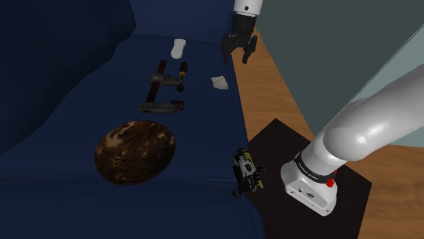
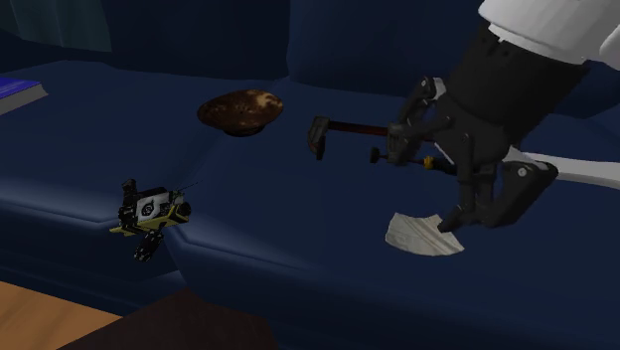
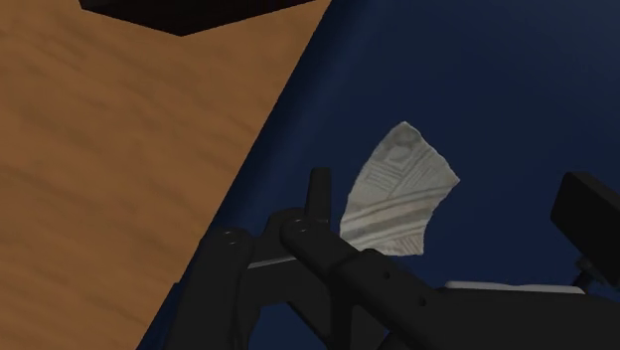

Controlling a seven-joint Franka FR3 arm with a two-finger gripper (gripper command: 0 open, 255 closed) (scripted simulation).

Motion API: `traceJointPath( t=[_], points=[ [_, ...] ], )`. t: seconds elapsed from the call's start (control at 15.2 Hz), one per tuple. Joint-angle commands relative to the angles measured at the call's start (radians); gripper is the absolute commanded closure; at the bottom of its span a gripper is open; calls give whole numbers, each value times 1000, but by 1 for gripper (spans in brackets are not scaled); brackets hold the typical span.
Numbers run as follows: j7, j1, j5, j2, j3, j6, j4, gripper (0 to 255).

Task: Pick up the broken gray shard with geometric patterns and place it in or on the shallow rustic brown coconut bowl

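Two black fingers of the gripper [image 1: 236, 58] stand spread apart, grasping nothing, over the edge of the blue cushion [image 1: 204, 129]. In the shoulder view the pale gray patterned shard [image 1: 219, 82] lies flat on the cushion at seven o'clock from the gripper, untouched. A bar clamp [image 1: 163, 88] lies near at the shard's nine o'clock, partly between it and the brown coconut bowl [image 1: 134, 152], well apart at seven o'clock.
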Motion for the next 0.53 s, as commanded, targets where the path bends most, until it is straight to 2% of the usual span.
traceJointPath(
  t=[0.0, 0.33, 0.46],
  points=[
    [14, -7, 15, 90, -7, 18, 45, 0],
    [40, -25, 55, 303, -27, 43, 165, 0],
    [41, -25, 59, 320, -27, 57, 163, 0]
  ],
)
